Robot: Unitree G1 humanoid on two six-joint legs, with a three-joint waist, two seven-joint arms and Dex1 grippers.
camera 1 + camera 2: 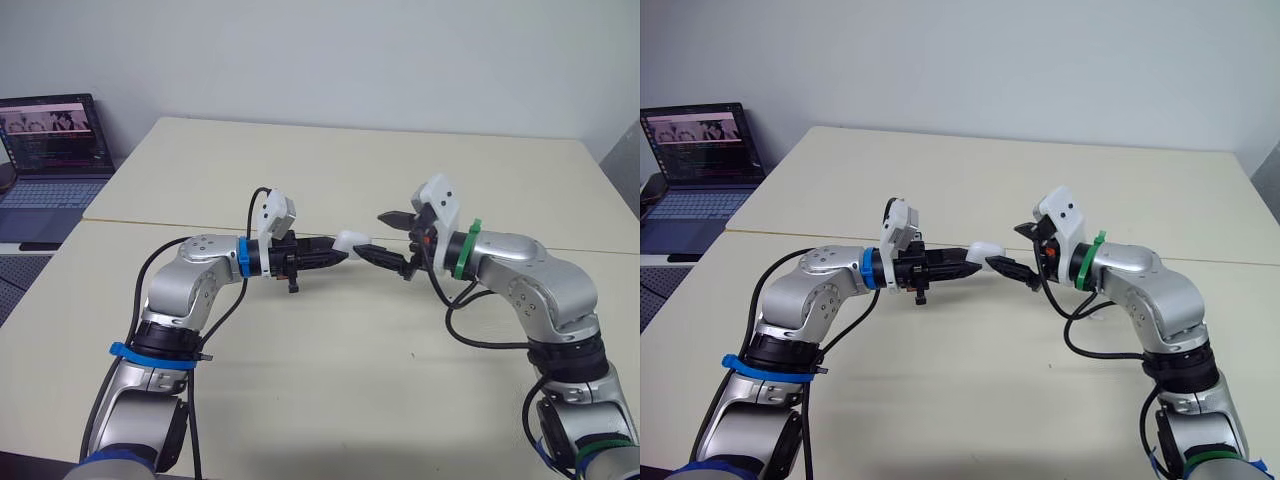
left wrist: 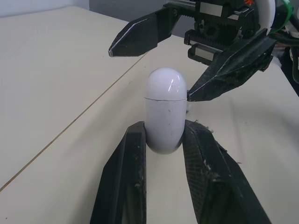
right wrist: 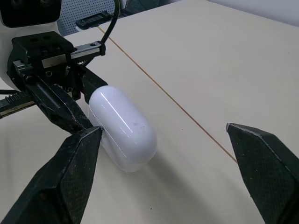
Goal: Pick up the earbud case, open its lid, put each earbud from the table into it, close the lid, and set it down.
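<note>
The left gripper [image 1: 340, 256] clamps the glossy white pill-shaped earbud case [image 2: 163, 107] by its base, above the middle of the cream table [image 1: 330, 370], leaving the lid end free. The right gripper [image 1: 375, 234] gapes wide, one fingertip [image 2: 210, 84] at the lid seam, probably to pry it open.

No readable text anywhere right now. Up in the upper left of the left eye view, the laptop [image 1: 57, 140] has its screen lit, with rows of text and a strip of small pictures across the top, but all of it is too small to make out.
</note>
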